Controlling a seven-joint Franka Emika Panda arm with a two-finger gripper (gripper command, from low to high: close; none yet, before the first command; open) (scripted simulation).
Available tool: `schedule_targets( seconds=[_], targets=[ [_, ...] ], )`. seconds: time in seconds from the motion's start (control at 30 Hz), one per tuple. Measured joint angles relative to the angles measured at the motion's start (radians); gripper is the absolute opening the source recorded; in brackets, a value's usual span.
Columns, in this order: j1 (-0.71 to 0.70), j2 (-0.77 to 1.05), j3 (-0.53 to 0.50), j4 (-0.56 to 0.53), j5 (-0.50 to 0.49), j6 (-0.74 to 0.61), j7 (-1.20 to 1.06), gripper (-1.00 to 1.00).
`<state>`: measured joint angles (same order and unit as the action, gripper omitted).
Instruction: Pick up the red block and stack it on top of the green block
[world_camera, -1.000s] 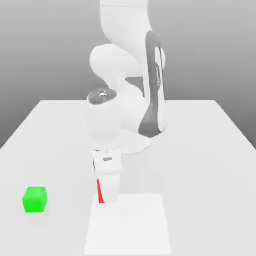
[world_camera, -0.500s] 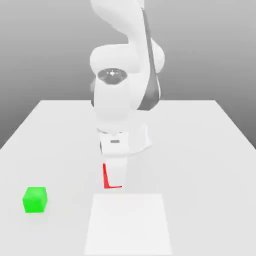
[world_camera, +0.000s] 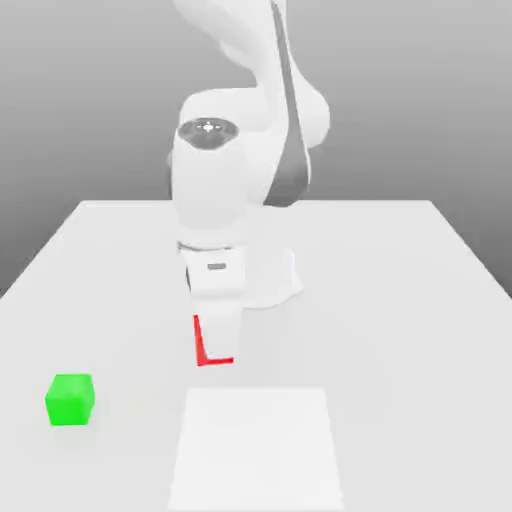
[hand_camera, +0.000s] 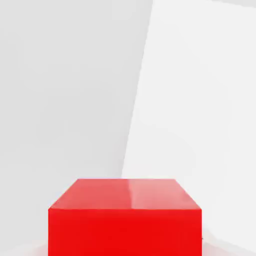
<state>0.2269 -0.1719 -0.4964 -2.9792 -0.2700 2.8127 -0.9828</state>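
Carry the red block (hand_camera: 125, 232) level and high toward the green block (world_camera: 70, 400), at the exterior view's left; centre squarely above, lower slowly, and let go only once seated flat. Pinched between the closed fingers (world_camera: 222, 330), near their tips, apparently lifted off the surface (world_camera: 400, 350).

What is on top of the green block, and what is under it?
Nothing rests on top of the green block; its upper face is bare. Its underside cannot be seen, because the block itself covers the spot.
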Motion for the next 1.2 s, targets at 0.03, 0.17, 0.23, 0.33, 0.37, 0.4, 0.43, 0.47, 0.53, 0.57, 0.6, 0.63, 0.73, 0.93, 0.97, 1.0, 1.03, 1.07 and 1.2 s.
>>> schedule_targets(
  seconds=[0.03, 0.17, 0.23, 0.33, 0.37, 0.4, 0.43, 0.47, 0.53, 0.57, 0.6, 0.63, 0.73, 0.93, 0.97, 1.0, 1.03, 1.07, 1.2],
  targets=[
    [0.004, 0.01, -0.008, 0.005, 0.015, -0.001, -0.01, -1.0],
    [0.013, 0.055, -0.037, 0.039, 0.083, -0.029, -0.033, -1.0],
    [0.013, 0.078, -0.047, 0.058, 0.12, -0.045, -0.043, -1.0],
    [0.01, 0.109, -0.063, 0.087, 0.173, -0.068, -0.059, -1.0],
    [0.005, 0.119, -0.067, 0.096, 0.19, -0.076, -0.064, -1.0],
    [0.001, 0.128, -0.07, 0.105, 0.206, -0.083, -0.068, -1.0],
    [-0.001, 0.137, -0.076, 0.115, 0.22, -0.09, -0.072, -1.0],
    [-0.006, 0.145, -0.078, 0.124, 0.235, -0.097, -0.076, -1.0],
    [-0.019, 0.16, -0.08, 0.143, 0.262, -0.11, -0.082, -1.0],
    [-0.027, 0.166, -0.08, 0.152, 0.274, -0.117, -0.085, -1.0],
    [-0.028, 0.172, -0.087, 0.161, 0.285, -0.123, -0.086, -1.0],
    [-0.027, 0.178, -0.094, 0.17, 0.295, -0.129, -0.087, -1.0],
    [-0.038, 0.19, -0.115, 0.197, 0.318, -0.144, -0.086, -1.0],
    [-0.085, 0.198, -0.147, 0.246, 0.333, -0.168, -0.065, -1.0],
    [-0.093, 0.197, -0.153, 0.254, 0.331, -0.17, -0.059, -1.0],
    [-0.101, 0.196, -0.159, 0.262, 0.329, -0.172, -0.051, -1.0],
    [-0.109, 0.194, -0.165, 0.27, 0.325, -0.174, -0.043, -1.0],
    [-0.117, 0.191, -0.172, 0.277, 0.319, -0.176, -0.034, -1.0],
    [-0.138, 0.173, -0.211, 0.306, 0.285, -0.179, 0.011, -1.0]
  ],
)
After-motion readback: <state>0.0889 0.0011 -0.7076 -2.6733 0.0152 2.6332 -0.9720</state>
